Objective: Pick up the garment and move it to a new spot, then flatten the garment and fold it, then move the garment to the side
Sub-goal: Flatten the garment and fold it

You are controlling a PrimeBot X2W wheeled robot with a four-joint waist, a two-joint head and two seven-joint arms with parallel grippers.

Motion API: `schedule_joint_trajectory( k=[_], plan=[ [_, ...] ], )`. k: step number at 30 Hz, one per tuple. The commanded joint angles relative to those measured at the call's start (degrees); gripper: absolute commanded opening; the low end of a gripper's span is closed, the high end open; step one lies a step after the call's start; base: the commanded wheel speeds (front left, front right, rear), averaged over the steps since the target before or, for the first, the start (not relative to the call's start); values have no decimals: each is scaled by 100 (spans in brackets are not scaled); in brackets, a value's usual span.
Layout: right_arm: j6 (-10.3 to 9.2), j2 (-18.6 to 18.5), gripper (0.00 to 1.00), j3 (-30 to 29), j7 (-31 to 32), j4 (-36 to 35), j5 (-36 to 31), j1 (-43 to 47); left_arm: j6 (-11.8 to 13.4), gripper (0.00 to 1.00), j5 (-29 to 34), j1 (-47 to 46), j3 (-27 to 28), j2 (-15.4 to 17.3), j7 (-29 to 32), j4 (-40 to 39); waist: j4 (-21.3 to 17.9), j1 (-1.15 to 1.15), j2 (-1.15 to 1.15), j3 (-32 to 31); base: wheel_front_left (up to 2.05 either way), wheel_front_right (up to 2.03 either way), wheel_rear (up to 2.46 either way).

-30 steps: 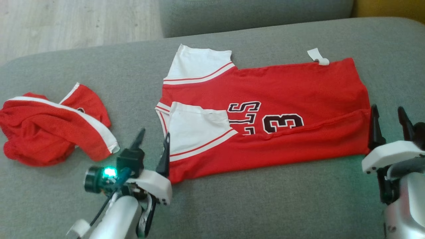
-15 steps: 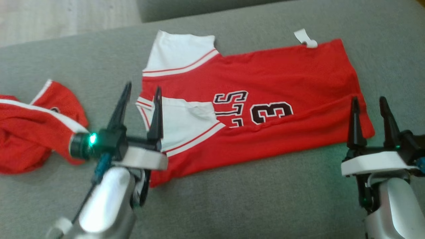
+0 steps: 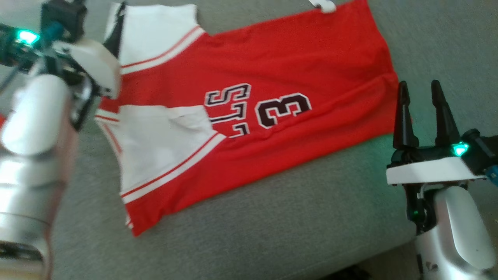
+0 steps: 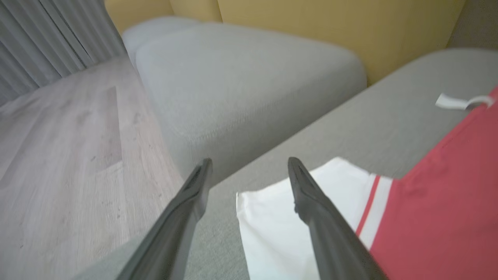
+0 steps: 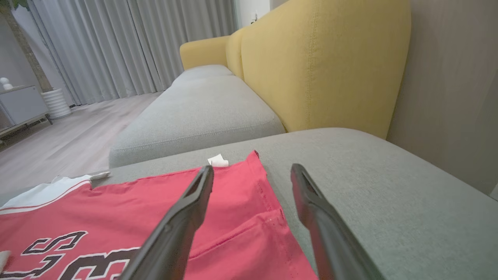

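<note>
Red jersey (image 3: 295,58) lay on grey cushion (image 3: 272,241); left pincer (image 4: 249,161) released, seemingly above its sleeve (image 4: 272,233); right pincer (image 3: 419,83) released.

silver forearm (image 3: 455,229), white-plated right hand (image 3: 420,89), tapered dark fingers (image 3: 402,116) (green light (image 3: 460,149))

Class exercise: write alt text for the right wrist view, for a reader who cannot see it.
The right gripper, its two dark fingers open and holding nothing, points over the edge of a red jersey with black lettering, spread on a grey cushion. Behind it are a yellow sofa back and grey curtains.
</note>
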Motion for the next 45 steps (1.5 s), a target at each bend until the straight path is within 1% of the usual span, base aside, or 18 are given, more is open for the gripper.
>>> schedule_joint_trajectory(
  k=[1, 6, 13, 26, 28, 30, 31, 32, 34, 37, 41, 45],
  plan=[
    [-5, -28, 100, 150, -60, -188, 66, -136, -42, 100, 6, -280, 98, 332, 132, -18, -312, -1, 0, 301, 0, 0, 0],
    [-5, -27, 100, 270, -61, -230, 238, -229, -106, 100, -139, -793, -32, 655, 594, 676, -599, -1, 0, 485, 0, 0, 0],
    [-5, -27, 100, 332, -61, -285, 335, -219, -120, 100, -254, -1015, -252, 839, 771, 1251, -777, -1, 0, 550, 0, 0, 0],
    [-5, -27, 100, 412, -61, -355, 374, -251, -120, 100, -304, -1371, -356, 928, 801, 1884, -936, -1, 0, 724, 0, 0, 0],
    [-5, -27, 100, 432, -61, -360, 388, -252, -120, 100, -306, -1431, -386, 922, 873, 1988, -955, -1, 0, 749, 0, 0, 0],
    [-5, -27, 100, 443, -61, -364, 398, -250, -121, 100, -389, -1454, -414, 844, 1101, 2132, -963, -1, 0, 761, 0, 0, 0],
    [-5, -27, 100, 440, -61, -362, 397, -246, -121, 55, -493, -1431, -472, 755, 1296, 2176, -957, -1, 0, 757, 0, 0, 0],
    [-5, -27, 100, 423, -61, -360, 389, -237, -121, 0, -600, -1420, -542, 689, 1432, 2164, -937, -1, 0, 751, 0, 0, 0],
    [-5, -27, 100, 380, -61, -348, 340, -226, -122, 0, -761, -1430, -655, 636, 1477, 2055, -880, -1, 0, 726, 0, 0, 0],
    [-5, -27, 100, 323, -61, -313, 175, -258, -122, 0, -903, -1429, -773, 612, 1238, 1876, -753, -1, 0, 637, 0, 0, 0],
    [-5, -27, 100, 68, -61, -268, -277, -370, -122, 0, -1050, -1399, -904, 449, 544, 1592, -402, -1, 0, 394, 0, 0, 0],
    [-5, -35, 100, -284, -26, -131, -719, -473, -122, 0, -1180, -1299, -906, 244, -100, 1364, -9, -1, 0, 181, 0, 0, 0]
  ],
)
